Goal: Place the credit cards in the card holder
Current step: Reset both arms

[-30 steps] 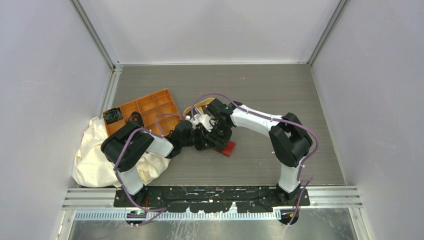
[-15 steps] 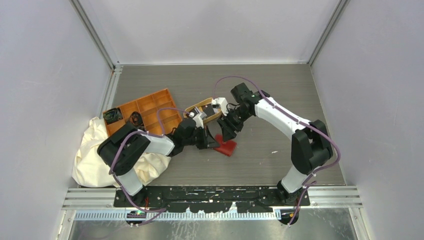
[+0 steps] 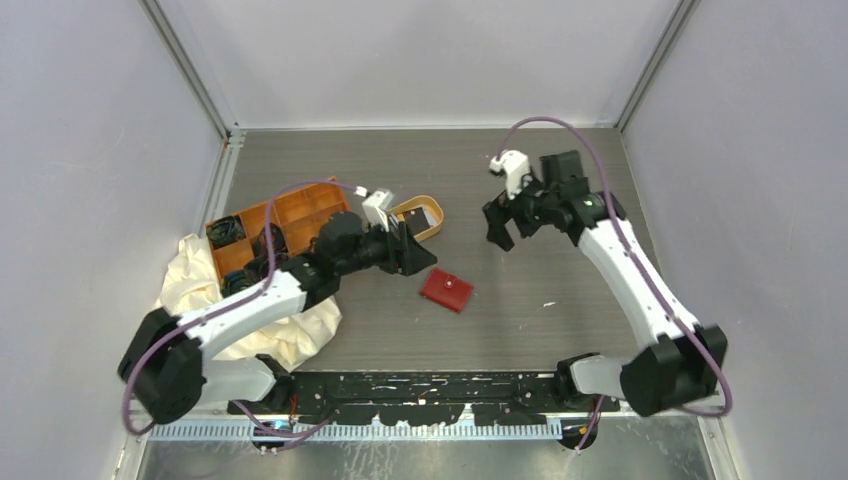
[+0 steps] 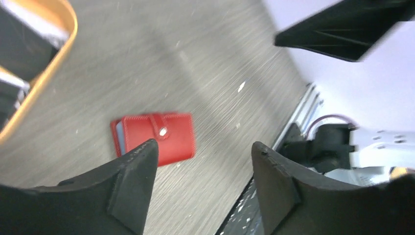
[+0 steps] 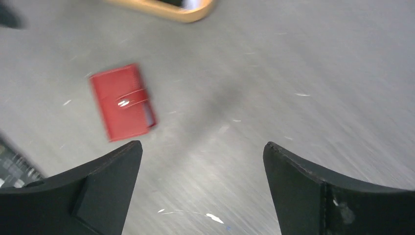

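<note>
The red card holder [image 3: 446, 290] lies folded shut on the table, snap tab on top, also seen in the left wrist view [image 4: 171, 132] and the right wrist view [image 5: 123, 100]. A dark credit card [image 3: 420, 214] rests in the oval tan dish [image 3: 436, 222]. My left gripper [image 3: 415, 252] hovers just left of the holder, open and empty [image 4: 204, 147]. My right gripper [image 3: 508, 228] hangs to the right and farther back, open and empty [image 5: 202, 146]. Both wrist views are blurred.
An orange compartment tray [image 3: 285, 225] with small dark items sits at the left, beside a crumpled cream cloth [image 3: 200, 310]. The tan dish's rim shows in both wrist views [image 4: 58, 58] [image 5: 166, 7]. Grey walls enclose the table; a metal rail [image 3: 430, 385] runs along the front.
Both grippers have opened and pulled away from the card holder, the left one almost straight up, the right one up and to the right. The holder now lies alone on the table.
</note>
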